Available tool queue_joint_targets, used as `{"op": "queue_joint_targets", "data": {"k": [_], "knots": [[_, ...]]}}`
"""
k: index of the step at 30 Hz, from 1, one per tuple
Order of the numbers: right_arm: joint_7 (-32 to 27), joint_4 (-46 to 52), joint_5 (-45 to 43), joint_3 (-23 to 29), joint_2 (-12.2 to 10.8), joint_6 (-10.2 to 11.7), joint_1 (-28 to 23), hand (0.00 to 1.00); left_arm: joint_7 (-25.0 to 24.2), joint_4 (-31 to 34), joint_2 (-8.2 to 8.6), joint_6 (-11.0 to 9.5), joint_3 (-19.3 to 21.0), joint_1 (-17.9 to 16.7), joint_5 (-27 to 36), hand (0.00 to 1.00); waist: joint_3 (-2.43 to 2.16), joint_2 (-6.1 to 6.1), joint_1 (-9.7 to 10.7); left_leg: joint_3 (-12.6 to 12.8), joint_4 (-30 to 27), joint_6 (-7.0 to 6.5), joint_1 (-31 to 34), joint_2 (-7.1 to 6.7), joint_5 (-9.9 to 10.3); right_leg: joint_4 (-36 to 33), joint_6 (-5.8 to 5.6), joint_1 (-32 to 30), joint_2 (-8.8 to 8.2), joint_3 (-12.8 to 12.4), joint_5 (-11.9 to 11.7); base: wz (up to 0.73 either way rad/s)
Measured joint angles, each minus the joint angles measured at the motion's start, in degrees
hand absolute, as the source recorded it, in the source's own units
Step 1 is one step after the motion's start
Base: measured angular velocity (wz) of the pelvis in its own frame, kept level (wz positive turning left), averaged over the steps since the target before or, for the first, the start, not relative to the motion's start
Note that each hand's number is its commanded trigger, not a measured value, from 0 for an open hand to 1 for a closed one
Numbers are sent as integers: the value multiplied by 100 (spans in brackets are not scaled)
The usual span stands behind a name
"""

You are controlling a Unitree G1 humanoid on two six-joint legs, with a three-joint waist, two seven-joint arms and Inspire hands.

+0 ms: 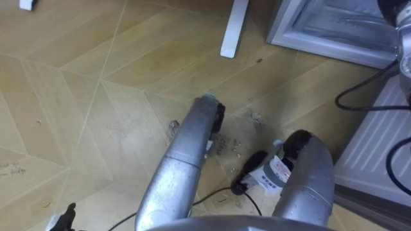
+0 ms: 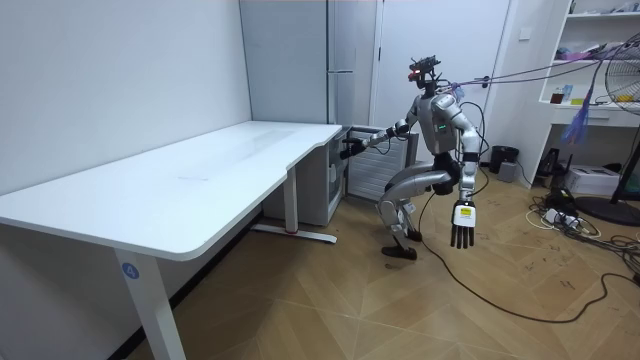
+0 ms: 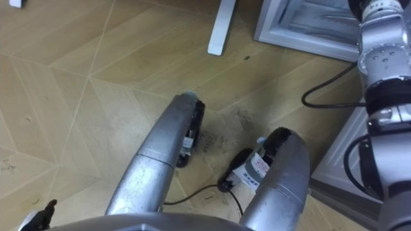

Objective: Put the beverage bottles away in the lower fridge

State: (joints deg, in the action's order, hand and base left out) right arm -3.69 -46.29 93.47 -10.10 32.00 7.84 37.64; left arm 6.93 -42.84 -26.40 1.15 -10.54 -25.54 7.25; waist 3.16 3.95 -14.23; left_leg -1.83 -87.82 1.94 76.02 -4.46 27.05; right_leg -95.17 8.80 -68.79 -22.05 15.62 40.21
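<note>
At the foot of the tall grey fridge [image 2: 340, 50], just past the end of the long white desk [image 2: 200, 170], the robot is crouching with its knees deeply bent and its body leaning forward. It is stretching its right arm out level toward the room view's left. Its right hand [image 2: 350, 148] is showing as a dark shape at the fridge's lower part, close by the corner of the desk. Whether that hand is holding a drink cannot be told from this far off.

Its left arm is hanging straight down on the side nearer the room camera. The left hand [image 2: 461, 225] is dangling above the wooden floor [image 1: 77, 96] with its fingers straight and pointing down, carrying nothing.

From the head camera, the lower compartment [image 1: 327, 25] is lying open at the upper right, its inside pale and frosted. The right arm is running up past it and out of the top edge. A ribbed white panel [image 1: 379, 144] is standing just to the robot's right, with dark cables crossing it. The white foot of the desk [image 1: 234, 29] is resting on the floor ahead, near the compartment's corner.
</note>
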Motion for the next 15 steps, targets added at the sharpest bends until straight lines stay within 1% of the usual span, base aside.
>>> {"op": "queue_joint_targets", "data": {"k": [9, 11, 14, 15], "knots": [[0, 4, -1, -1, 0, 5, 0, 0, -27, 40, -5, 18, -2, -1, -10, 0, 0, 0, -6, -12, 13, 21, 9, 26, -12, 9, 25, 3, 5, 29, 8, 0], [2, 4, 0, -68, 0, 28, 3, 0, -30, 48, -16, 13, -34, -1, -8, 0, 0, 1, -29, -5, 14, 20, -4, 85, -11, 34, 31, 16, 32, 45, 5, -7], [35, -56, 0, -237, 17, 29, 2, 0, -127, 56, -97, 19, -110, 5, 7, 0, 3, 2, -16, -58, 38, 46, -80, 90, 7, 95, 39, 142, 43, 122, 9, 0], [198, -189, -6, -319, 17, 19, -3, 0, -146, 56, -144, 15, -125, 6, 13, 0, 11, -9, -12, -117, 62, 59, -132, 104, 13, 161, 43, 235, 79, 195, 10, 0]]}}
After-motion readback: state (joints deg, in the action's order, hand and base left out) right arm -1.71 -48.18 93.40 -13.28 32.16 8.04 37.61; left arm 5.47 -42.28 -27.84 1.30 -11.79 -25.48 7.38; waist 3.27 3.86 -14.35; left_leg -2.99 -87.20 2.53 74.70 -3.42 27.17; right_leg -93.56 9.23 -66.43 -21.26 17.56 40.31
